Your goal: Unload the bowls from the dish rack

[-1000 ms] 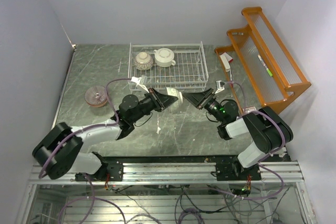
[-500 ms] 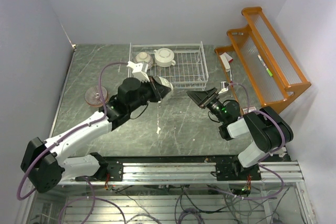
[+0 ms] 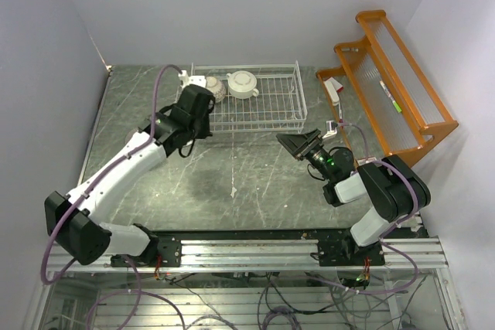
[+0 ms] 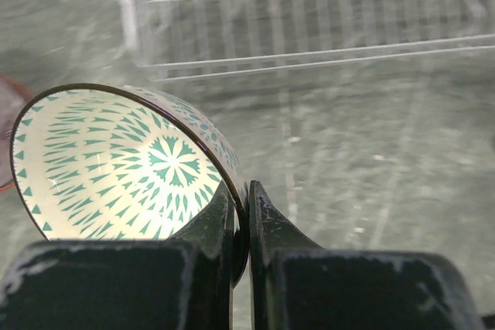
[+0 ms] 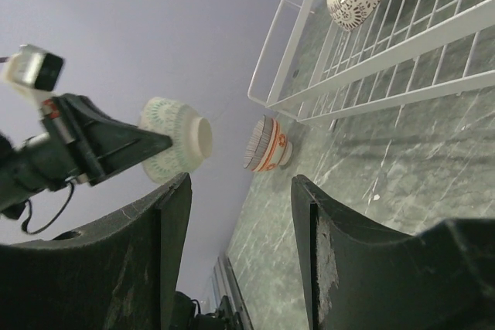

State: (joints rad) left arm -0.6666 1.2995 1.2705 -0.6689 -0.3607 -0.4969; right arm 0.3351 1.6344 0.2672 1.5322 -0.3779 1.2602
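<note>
My left gripper [image 4: 247, 208] is shut on the rim of a cream bowl with a green pattern [image 4: 131, 164]. It holds the bowl in the air by the front left corner of the white wire dish rack [image 3: 263, 106]. In the top view the wrist [image 3: 189, 113] hides the bowl. In the right wrist view the held bowl [image 5: 176, 138] hangs above a bowl with red markings [image 5: 267, 144] that stands on the table. A grey-patterned bowl [image 3: 213, 87] and a white bowl with a handle [image 3: 242, 83] sit in the rack. My right gripper [image 3: 292, 144] is open and empty.
An orange wooden shelf [image 3: 390, 83] stands at the right edge of the table. The grey marble table [image 3: 255, 183] runs from the rack to the arm bases. The left arm crosses the table's left part.
My left arm has swung away from the right gripper, to the left, carrying the green-patterned bowl to the rack's left front corner. The right arm has barely moved.
</note>
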